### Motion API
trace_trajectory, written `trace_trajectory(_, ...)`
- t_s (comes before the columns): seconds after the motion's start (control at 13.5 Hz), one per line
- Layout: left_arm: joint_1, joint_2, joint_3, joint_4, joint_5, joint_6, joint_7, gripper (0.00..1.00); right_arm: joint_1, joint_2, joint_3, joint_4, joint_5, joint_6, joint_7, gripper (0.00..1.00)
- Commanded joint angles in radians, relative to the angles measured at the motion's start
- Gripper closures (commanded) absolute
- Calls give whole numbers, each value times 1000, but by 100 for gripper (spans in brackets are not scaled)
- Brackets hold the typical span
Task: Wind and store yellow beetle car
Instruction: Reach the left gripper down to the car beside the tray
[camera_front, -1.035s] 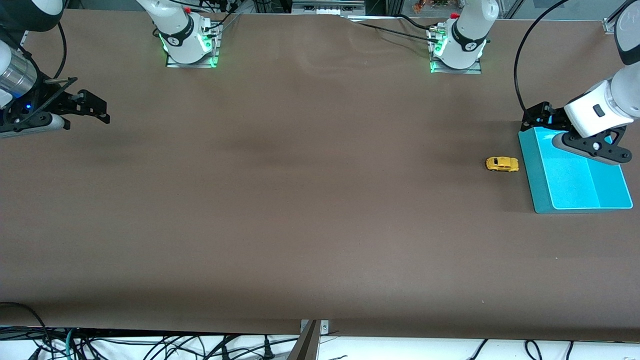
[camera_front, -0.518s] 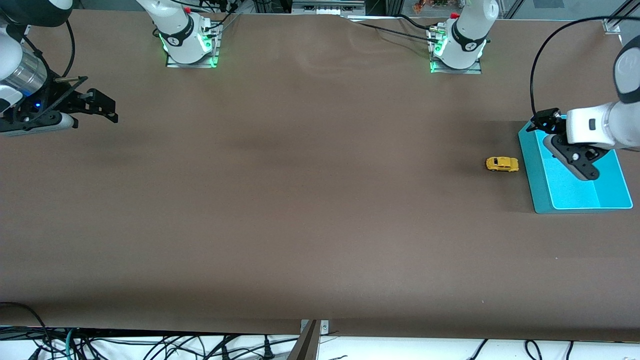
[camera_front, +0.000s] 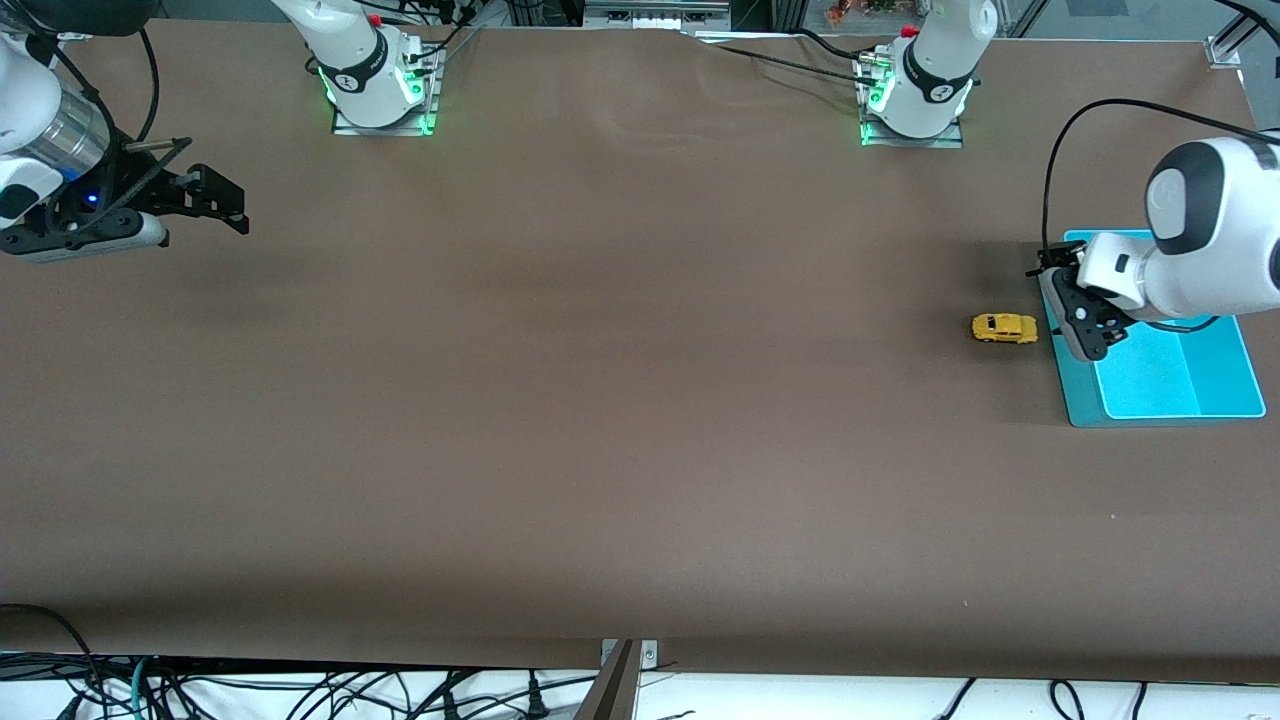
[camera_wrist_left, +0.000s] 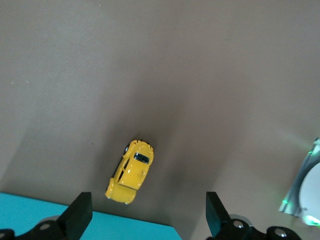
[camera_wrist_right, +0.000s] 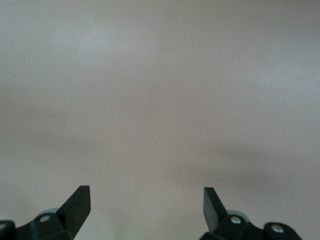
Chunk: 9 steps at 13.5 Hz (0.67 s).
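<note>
Beside the teal tray (camera_front: 1085, 405), the yellow beetle car (camera_front: 1004, 328) lies untouched near the left gripper (camera_front: 1062, 283), jaws apart.

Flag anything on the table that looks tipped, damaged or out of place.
Nothing stands out. The yellow beetle car sits upright on its wheels on the table, beside the teal tray. The left claw, open, is over the tray's edge; the right claw waits open.

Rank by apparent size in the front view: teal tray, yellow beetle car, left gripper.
1. teal tray, clearly largest.
2. left gripper, over the tray's edge; raised toward the camera, so it looks larger than it is.
3. yellow beetle car, smallest.
</note>
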Motion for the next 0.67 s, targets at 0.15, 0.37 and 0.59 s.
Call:
trace_trajectory(0.15,58,-8,-8,-291,-10,387,259,0,46,-9,-35,9,12,-17,11,0)
trace_trajectory(0.37,49,35,-14,-300,-3,493,354,0,49,1,-32,35,3,-11,8,0)
trace_trajectory(0.59,60,95,-14,-303,1,610,487,0,84,69,-44,143,-9,-24,7,0)
